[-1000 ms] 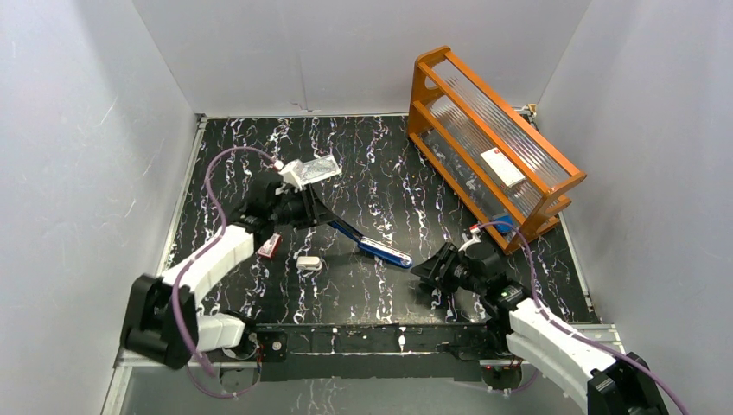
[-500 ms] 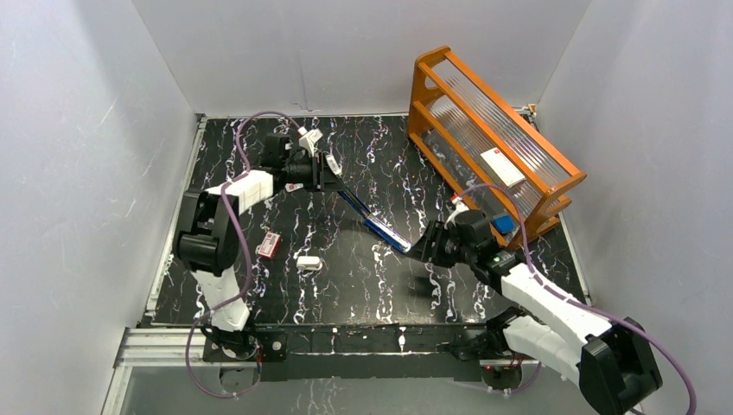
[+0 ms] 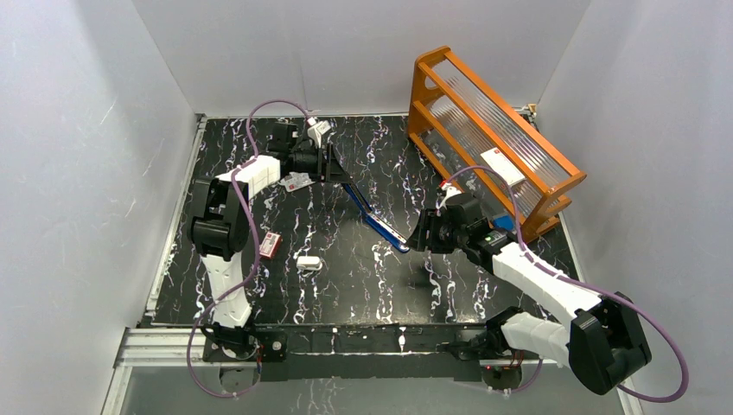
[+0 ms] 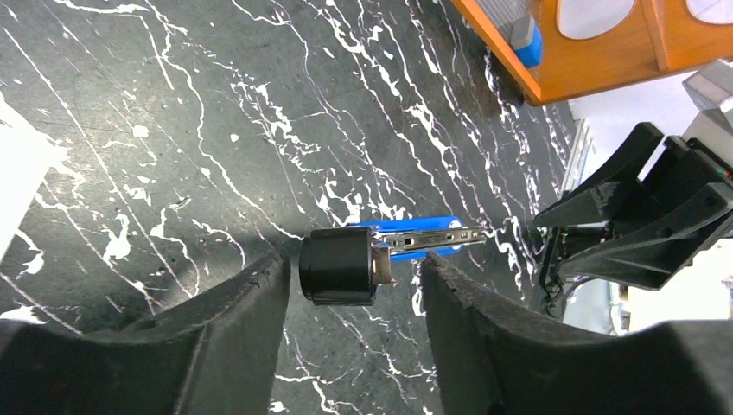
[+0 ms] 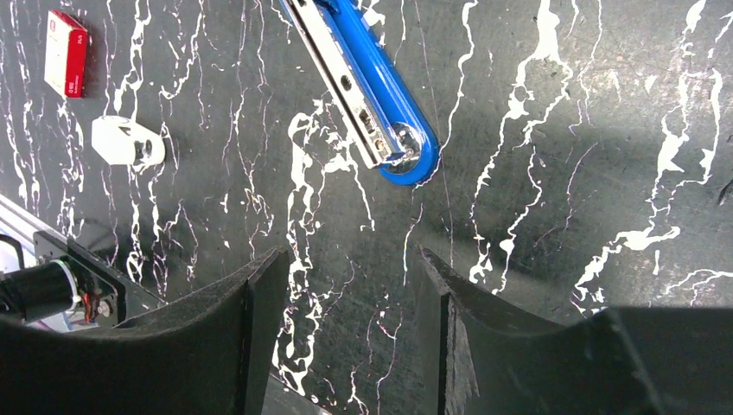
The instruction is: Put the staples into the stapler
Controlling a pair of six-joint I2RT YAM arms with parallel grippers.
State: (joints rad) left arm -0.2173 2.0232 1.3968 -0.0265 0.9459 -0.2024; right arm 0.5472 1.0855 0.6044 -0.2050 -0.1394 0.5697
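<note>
Two released grippers: left gripper (image 4: 354, 264) straddles blue stapler's (image 5: 380, 78) rounded black end without touching; right gripper (image 5: 346, 264) empty above marbled bench (image 5: 562, 130).

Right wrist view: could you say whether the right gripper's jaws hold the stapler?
No, the stapler lies beyond the right gripper's open jaws; only table shows between them.

— Where's room?
— Bare tabletop (image 3: 372, 290) at lower centre of the top view.
— What blocks?
— The open stapler (image 3: 385, 232) slants across mid-frame; orange rack (image 3: 484, 130) upper right; red box (image 3: 270, 245) and white gadget (image 3: 309, 261) lower left.
</note>
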